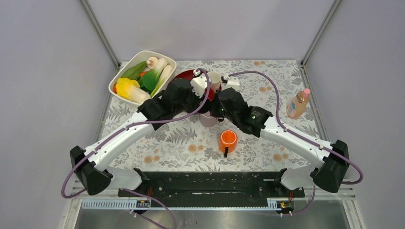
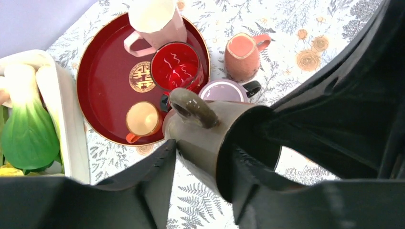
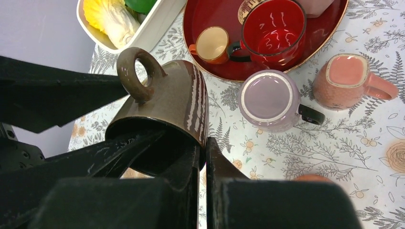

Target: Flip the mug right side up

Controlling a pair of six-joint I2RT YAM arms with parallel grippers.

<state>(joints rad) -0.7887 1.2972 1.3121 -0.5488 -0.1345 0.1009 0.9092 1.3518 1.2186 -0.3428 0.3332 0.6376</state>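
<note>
A glossy brown mug (image 3: 165, 100) with a loop handle is held in the air on its side, its dark mouth towards the cameras. My right gripper (image 3: 203, 152) is shut on the mug's rim, one finger inside and one outside. My left gripper (image 2: 204, 150) has one finger against the outer wall of the mug (image 2: 205, 133) and the other inside the mouth. In the top view the two grippers (image 1: 210, 102) meet over the table's middle and hide the mug.
Below stand a lilac mug (image 3: 267, 98), a salmon mug (image 3: 346, 78) and a red tray (image 2: 102, 81) holding a red cup (image 2: 175, 64), a small orange cup (image 2: 142, 118) and a pale pink mug (image 2: 153, 19). An orange mug (image 1: 228, 140), a bottle (image 1: 297, 104) and a vegetable dish (image 1: 114, 81) stand around.
</note>
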